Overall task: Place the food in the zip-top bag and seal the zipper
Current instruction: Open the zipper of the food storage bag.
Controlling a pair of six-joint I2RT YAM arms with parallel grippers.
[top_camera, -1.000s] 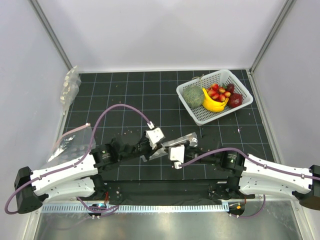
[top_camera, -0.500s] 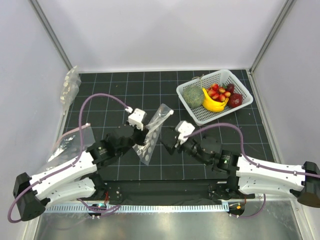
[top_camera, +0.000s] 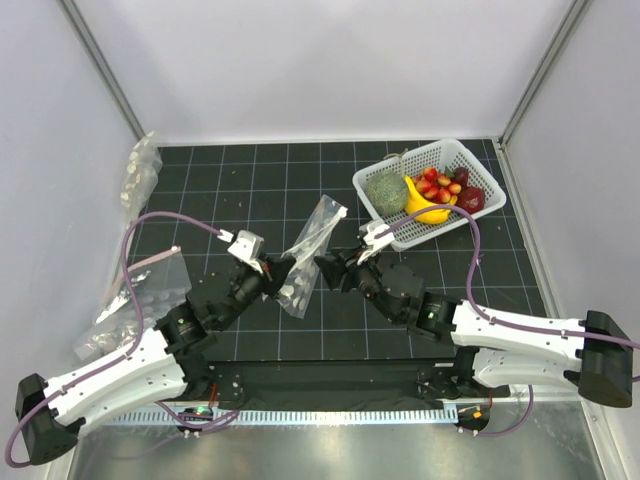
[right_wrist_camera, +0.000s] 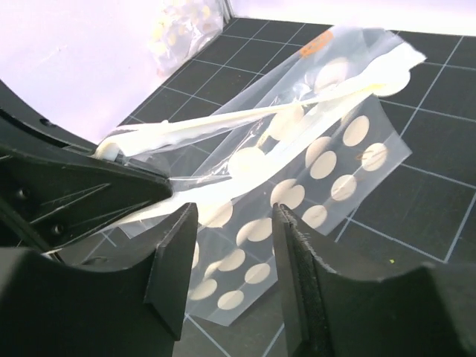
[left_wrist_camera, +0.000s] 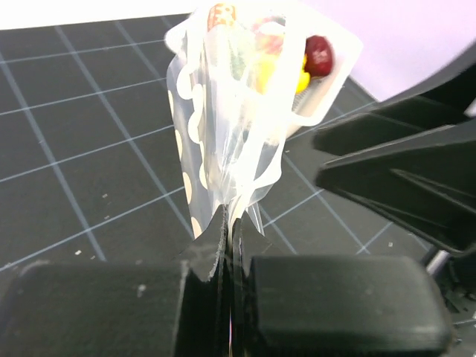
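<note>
one basket (top_camera: 428, 231), one banana (top_camera: 430, 212), one green vegetable (top_camera: 385, 190)

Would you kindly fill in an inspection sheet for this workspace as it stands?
Surface: black gridded mat, scattered specks.
Job's things: dotted zip-top bag held up mid-table, no food inside; food in white basket, far right.
Clutter: banana, green vegetable, dark red fruit in basket; spare plastic bags at left.
Grippers: left gripper shut on zip-top bag; right gripper open, facing it.
Cables: purple cables loop over both arms.
Surroundings: white walls.
</note>
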